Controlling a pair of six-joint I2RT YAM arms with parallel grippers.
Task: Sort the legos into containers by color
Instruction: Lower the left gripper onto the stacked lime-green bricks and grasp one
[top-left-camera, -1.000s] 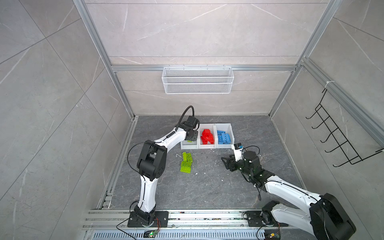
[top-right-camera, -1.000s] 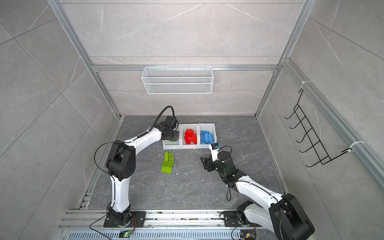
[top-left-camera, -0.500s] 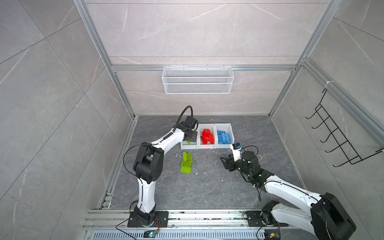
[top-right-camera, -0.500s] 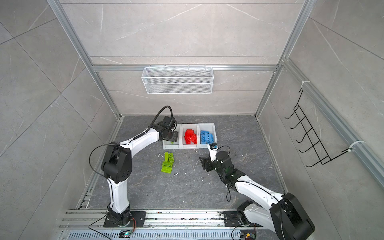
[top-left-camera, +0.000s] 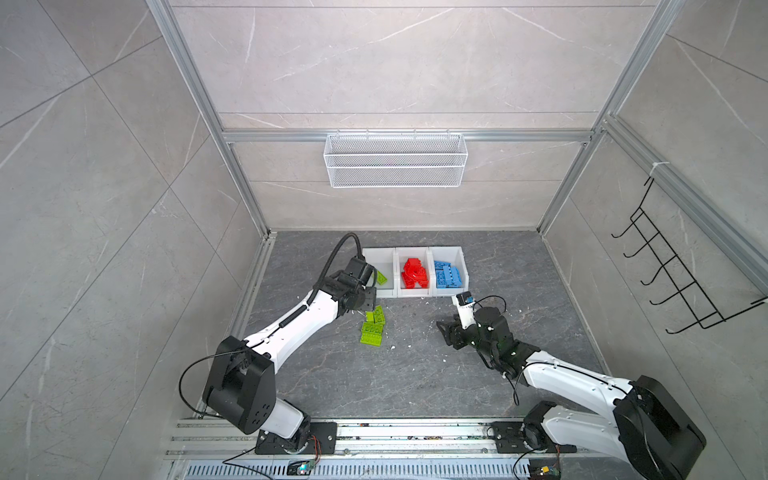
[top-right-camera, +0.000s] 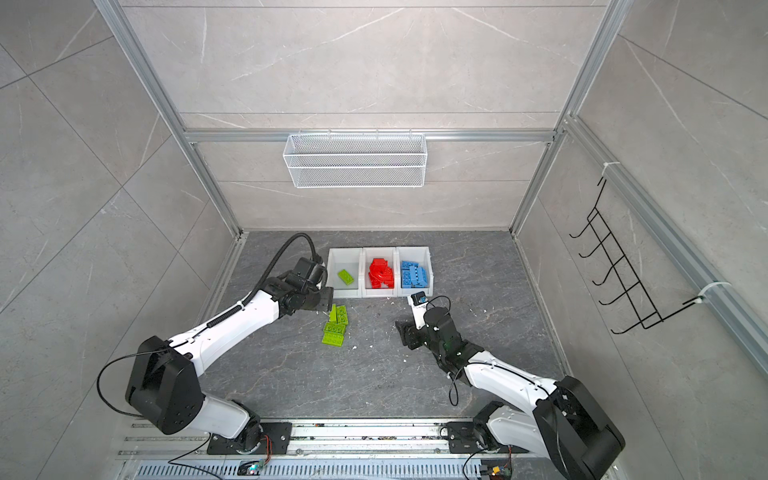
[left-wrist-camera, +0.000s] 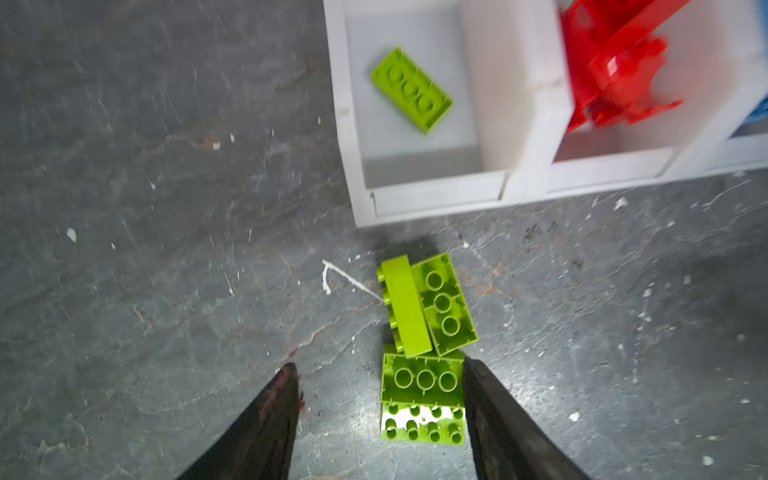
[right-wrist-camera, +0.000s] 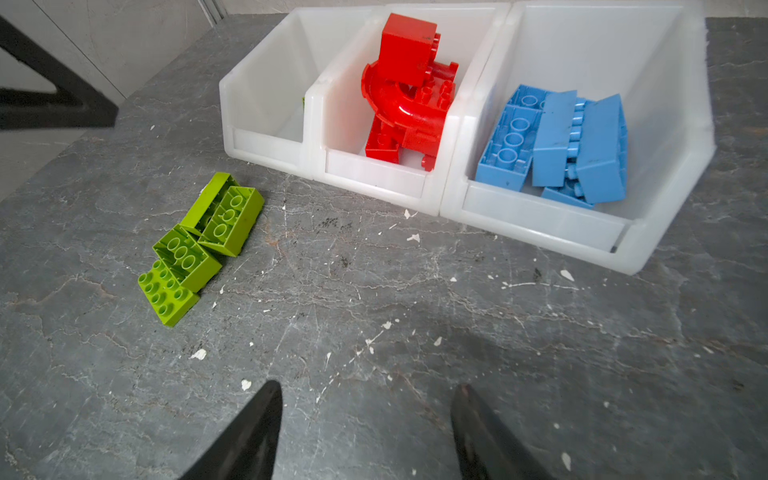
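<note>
1. The left gripper (left-wrist-camera: 380, 370) hangs with its jaws spread and empty over four loose lime green bricks (left-wrist-camera: 442, 303) on the gray tabletop (left-wrist-camera: 166, 249). A hollow-side-up brick (left-wrist-camera: 424, 378) lies well below the fingers. They do not touch.
2. In both top views those bricks lie at 6 o'clock of the leftmost bin (top-left-camera: 380, 257), just before its front lip.
3. One lime green brick (left-wrist-camera: 411, 91) lies hollow side up in that bin. The right wrist view shows only a sliver of it.
4. The middle bin (right-wrist-camera: 374, 172) holds the red legos (right-wrist-camera: 409, 50), a red arch piece (right-wrist-camera: 399, 108) among them, too tangled to count.
5. The rightmost bin (right-wrist-camera: 540, 216) holds overlapping blue legos (right-wrist-camera: 557, 141). The left wrist view cuts this bin off.
6. The right gripper (right-wrist-camera: 365, 388), jaws spread and empty, hovers over bare tabletop at 6 o'clock of the rightmost bin. The frame edge cuts its fingers off.
</note>
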